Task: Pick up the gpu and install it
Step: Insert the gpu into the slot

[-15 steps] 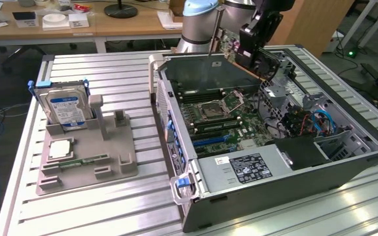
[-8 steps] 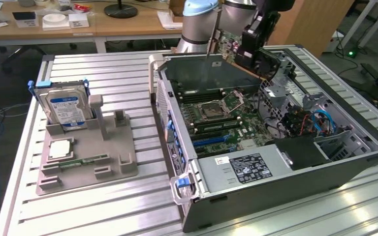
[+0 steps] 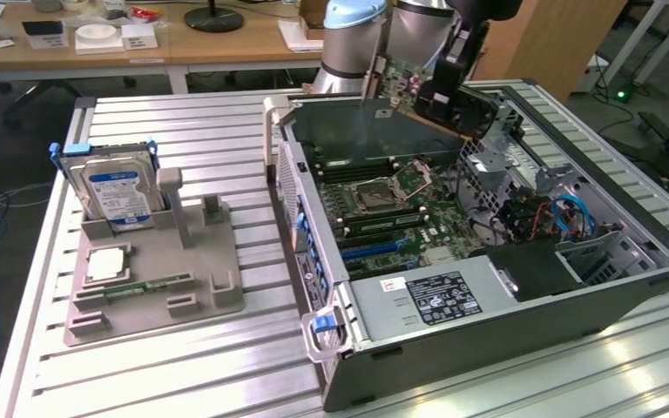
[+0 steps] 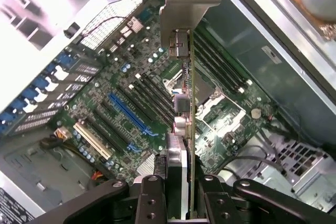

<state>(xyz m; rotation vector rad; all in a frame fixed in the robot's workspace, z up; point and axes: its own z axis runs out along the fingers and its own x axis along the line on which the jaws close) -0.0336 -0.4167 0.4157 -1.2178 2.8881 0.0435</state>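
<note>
The gpu (image 3: pixel 402 85) hangs tilted in the air over the back end of the open computer case (image 3: pixel 613 287), its pale metal bracket (image 4: pixel 186 3) leading. My gripper (image 3: pixel 449 94) is shut on the card's board. In the wrist view the gpu (image 4: pixel 191 103) runs edge-on between my two black fingers (image 4: pixel 149 195), and the gripper (image 4: pixel 181 184) clamps it from both sides. Below the card lies the green motherboard (image 4: pixel 226 114) with its blue expansion slot (image 4: pixel 128 114), several black slots and the processor socket. The card is clear of the board and touches no slot.
On the exterior view's left a grey fixture (image 3: pixel 184 261) holds a silver hard drive with a blue label (image 3: pixel 114 196), a processor (image 3: pixel 108 261) and a green memory stick (image 3: pixel 149 285). The case's power supply (image 3: pixel 434 300), cables (image 3: pixel 567 218) and walls surround the motherboard.
</note>
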